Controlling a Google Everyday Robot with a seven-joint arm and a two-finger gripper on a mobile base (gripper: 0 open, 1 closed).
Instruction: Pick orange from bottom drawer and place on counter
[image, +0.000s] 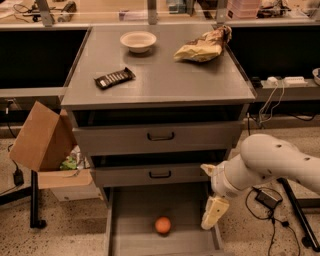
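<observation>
Above bottom drawer (135, 210), pincer (214, 213) hangs right of orange (162, 225).

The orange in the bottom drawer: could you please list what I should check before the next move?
1. The bottom drawer is pulled open: ok.
2. The orange lies uncovered on the drawer floor: ok.
3. The gripper is above the orange: not ok; it hangs by the drawer's right wall, beside the fruit.
4. The counter has a bare spot between the white bowl, the chip bag and the snack bar: ok.
</observation>
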